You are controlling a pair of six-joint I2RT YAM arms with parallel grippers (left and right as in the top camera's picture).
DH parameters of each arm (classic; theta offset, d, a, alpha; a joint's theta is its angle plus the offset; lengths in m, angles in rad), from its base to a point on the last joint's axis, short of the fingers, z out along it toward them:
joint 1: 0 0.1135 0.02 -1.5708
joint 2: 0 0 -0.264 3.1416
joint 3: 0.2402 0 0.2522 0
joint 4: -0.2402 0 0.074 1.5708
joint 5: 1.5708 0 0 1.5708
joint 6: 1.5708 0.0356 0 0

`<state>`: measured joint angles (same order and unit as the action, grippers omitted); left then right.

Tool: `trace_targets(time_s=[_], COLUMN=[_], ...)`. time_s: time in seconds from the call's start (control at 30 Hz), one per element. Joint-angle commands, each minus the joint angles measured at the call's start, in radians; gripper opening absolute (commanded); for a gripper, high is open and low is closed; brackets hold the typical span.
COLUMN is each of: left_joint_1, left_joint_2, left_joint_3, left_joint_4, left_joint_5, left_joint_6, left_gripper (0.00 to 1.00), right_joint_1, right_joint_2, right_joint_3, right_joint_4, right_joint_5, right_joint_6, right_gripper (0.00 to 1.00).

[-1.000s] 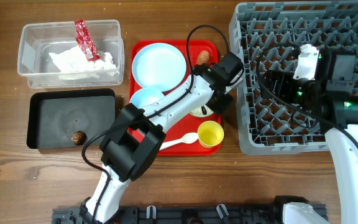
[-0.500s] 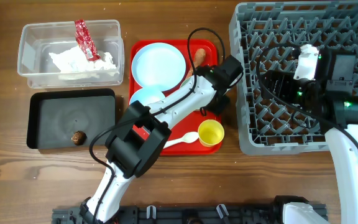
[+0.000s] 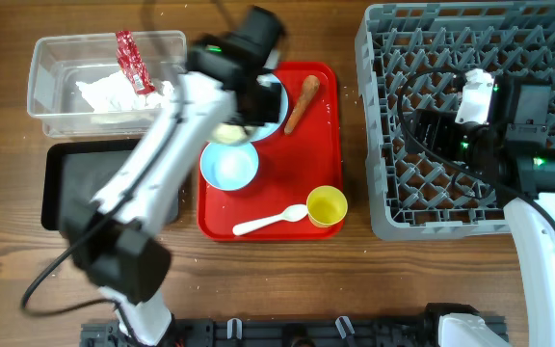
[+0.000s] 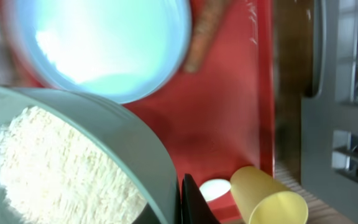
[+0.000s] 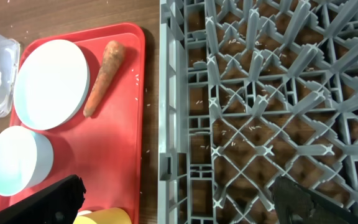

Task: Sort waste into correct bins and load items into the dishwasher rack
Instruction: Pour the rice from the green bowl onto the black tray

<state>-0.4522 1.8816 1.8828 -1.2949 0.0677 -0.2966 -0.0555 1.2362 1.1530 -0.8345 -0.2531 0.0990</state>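
Overhead, shows a wooden worktop (image 3: 258, 280) with a red tray (image 3: 316, 145) at centre, a grey dishwasher rack (image 3: 451, 48) to its right and two tubs to its left — a clear bin (image 3: 41, 92) above a black bin (image 3: 66, 193). Shows the left arm (image 3: 152, 183) as a motion-blurred streak, with the left hand (image 3: 244, 106) over the tray's upper-left corner. Clamped in that hand: the pale green bowl (image 4: 73, 124), held above the tray and heaped with loose white grains (image 4: 61, 168), with one dark finger (image 4: 190, 202) pressed against its rim in the left wrist view.

On the tray:
- light blue plate (image 4: 98, 43), at the upper left
- orange carrot (image 3: 301, 99), slanting just beside the plate
- small light blue bowl (image 3: 229, 166)
- white plastic spoon (image 3: 268, 222)
- yellow cup (image 3: 327, 206), near the bottom-right corner

Inside the clear bin: red foil wrapper (image 3: 133, 60) on crumpled white tissue (image 3: 123, 94). Places the right hand (image 5: 176, 190) above the rack's left edge, fingers spread wide, gripping nothing. Scattered on the tray's right side and the table beside it — more such grains.
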Motion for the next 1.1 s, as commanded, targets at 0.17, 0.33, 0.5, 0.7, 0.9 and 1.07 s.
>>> trace_targets(time_s=[0.17,0.33,0.5,0.7,0.9,1.07], left_joint_1=[0.507,0.653,0.821,1.101,1.216,1.225], left_joint_2=[-0.124,-0.124,-0.124,-0.118,-0.116,-0.116], left_joint_3=[-0.074,-0.295,-0.515,-0.772,-0.858,-0.858], left_joint_4=[-0.237,-0.117,0.039,0.335,0.487,0.457], left_joint_5=[0.041,0.407,0.742,1.100,1.306,1.458], left_joint_6=[-0.048,0.229,0.422,0.478,0.477,0.412], left_gripper=[0.04,0.04,0.04,0.04,0.04,0.04], right_joint_1=[0.004,0.004,0.004,0.004,0.004,0.004], right_joint_2=[0.006,0.006,0.006,0.006,0.006,0.006], right_joint_3=[0.018,0.018,0.018,0.018,0.018,0.018], right_joint_4=[0.000,0.004,0.003,0.003,-0.020,-0.024], right_joint_5=[0.016,0.016,0.016,0.016,0.016,0.016], right_joint_6=[-0.021,-0.021,-0.021,-0.021,-0.020,-0.020], right_gripper=[1.00,1.00,1.00,1.00,1.00,1.00])
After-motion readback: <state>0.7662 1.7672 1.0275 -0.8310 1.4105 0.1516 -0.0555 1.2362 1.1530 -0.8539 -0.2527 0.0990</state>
